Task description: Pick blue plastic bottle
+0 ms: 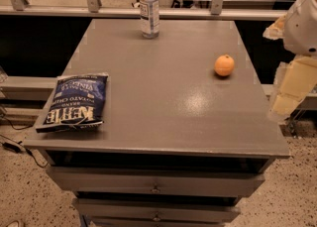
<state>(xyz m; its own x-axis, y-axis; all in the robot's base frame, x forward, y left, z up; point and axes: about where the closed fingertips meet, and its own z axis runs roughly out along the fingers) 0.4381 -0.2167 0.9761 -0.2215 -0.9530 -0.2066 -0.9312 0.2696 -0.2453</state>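
The blue plastic bottle [149,7] is clear, with a white cap and a blue-and-white label. It stands upright at the far edge of the grey table [163,102], a little left of centre. My gripper [290,92] hangs at the right edge of the view, beyond the table's right side and below the white arm [303,23]. It is far from the bottle and holds nothing that I can see.
A dark-blue chip bag [74,102] lies flat at the table's near left corner. An orange [224,65] sits right of centre. A railing [148,12] runs behind the table. Drawers [156,184] sit under the tabletop.
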